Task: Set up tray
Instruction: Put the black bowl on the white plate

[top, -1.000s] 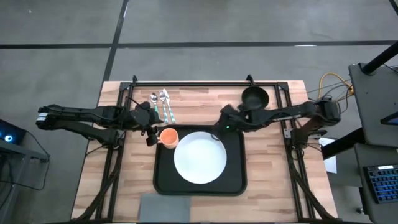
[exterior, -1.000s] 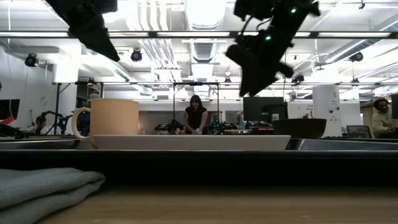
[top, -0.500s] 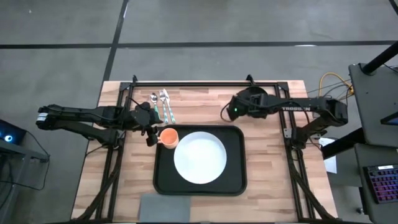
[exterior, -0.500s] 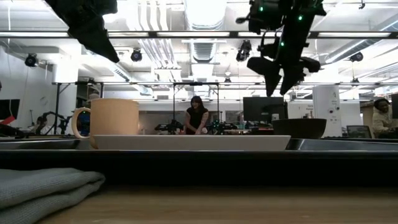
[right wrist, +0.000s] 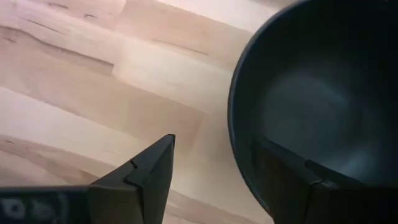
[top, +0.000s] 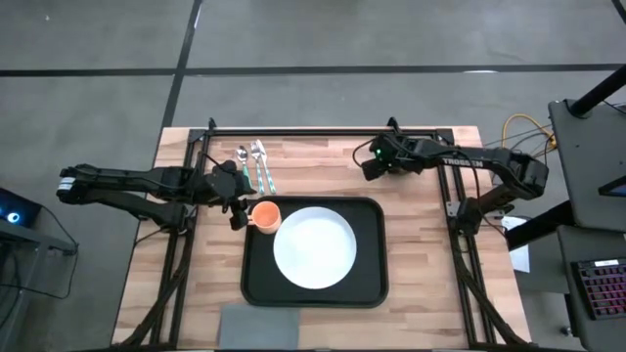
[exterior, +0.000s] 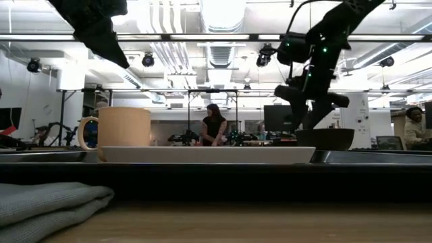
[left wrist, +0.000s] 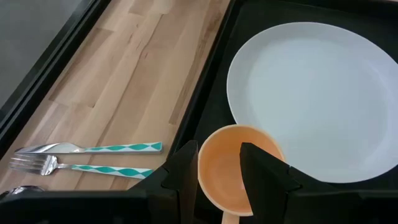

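A wooden counter (top: 421,284) stands on a grey floor, with an open workroom behind it where a person sits far off in the low view. On the counter lies the black tray (top: 370,286), already carrying a white plate (top: 314,245) and an orange cup (top: 265,214) at the corner nearest the left pincer (left wrist: 219,167).

That left pincer hangs part open high above the counter, clear of the cup. The cup already stands on the tray, unheld. The tray lies directly ahead of this pincer, and a fork (left wrist: 74,168) and a spoon (left wrist: 81,148) with teal-patterned handles rest on the bare wood just to one side of it, probably waiting their turn.

The right pincer (right wrist: 214,168) hangs over the far side of the counter, well apart from the tray, its fingers spread with the rim of a dark bowl (right wrist: 323,99) between them. It looks placed to take the bowl by its wall.

From above, the bowl is hidden under the right arm. Whether the fingers already touch the bowl's rim is unclear. A grey napkin (top: 260,319) is cut off at the picture's edge.
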`<state>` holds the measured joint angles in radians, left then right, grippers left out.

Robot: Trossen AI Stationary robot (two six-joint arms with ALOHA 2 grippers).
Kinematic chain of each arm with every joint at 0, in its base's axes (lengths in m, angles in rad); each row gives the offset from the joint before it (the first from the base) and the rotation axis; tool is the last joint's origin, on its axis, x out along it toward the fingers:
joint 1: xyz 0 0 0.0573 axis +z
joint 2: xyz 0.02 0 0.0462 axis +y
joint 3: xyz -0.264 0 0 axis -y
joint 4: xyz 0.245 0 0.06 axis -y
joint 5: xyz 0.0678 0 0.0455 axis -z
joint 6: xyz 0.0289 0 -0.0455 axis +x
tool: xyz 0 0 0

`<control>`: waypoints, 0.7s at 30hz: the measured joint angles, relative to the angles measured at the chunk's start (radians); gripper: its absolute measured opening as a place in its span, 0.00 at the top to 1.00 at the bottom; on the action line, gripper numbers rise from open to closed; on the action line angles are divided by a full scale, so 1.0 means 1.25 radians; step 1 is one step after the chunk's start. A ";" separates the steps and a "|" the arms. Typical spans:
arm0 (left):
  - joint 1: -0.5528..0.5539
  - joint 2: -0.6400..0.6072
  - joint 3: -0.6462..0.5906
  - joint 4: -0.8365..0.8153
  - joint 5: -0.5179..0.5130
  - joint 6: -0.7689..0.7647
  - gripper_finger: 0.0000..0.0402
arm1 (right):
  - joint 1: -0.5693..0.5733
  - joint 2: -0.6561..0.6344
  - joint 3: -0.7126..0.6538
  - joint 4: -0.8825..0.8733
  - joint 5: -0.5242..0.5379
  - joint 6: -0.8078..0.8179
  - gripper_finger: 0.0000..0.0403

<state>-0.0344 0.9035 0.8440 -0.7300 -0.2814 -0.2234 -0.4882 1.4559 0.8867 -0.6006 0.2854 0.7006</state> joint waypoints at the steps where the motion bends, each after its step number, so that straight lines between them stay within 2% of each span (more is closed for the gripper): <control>1: 0.000 0.000 0.000 0.000 0.000 0.000 0.75 | -0.002 0.000 -0.008 0.006 0.009 -0.001 0.50; 7: 0.000 0.000 0.000 0.000 0.000 0.000 0.75 | -0.033 0.000 -0.050 0.005 0.021 -0.007 0.50; 10: 0.000 0.000 0.000 0.000 -0.001 0.000 0.75 | -0.039 0.000 -0.055 0.007 0.005 -0.025 0.53; 13: 0.000 0.000 0.000 0.000 -0.001 0.000 0.75 | -0.040 -0.001 -0.055 0.007 0.004 -0.042 0.65; 17: 0.000 0.000 0.000 0.000 -0.001 0.000 0.75 | -0.039 -0.001 -0.054 0.002 0.002 -0.052 0.92; 21: 0.000 0.000 0.000 0.000 -0.001 0.000 0.75 | -0.020 -0.007 -0.032 -0.038 0.005 -0.054 0.97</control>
<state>-0.0345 0.9035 0.8440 -0.7299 -0.2829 -0.2234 -0.5128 1.4470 0.8469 -0.6482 0.2920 0.6331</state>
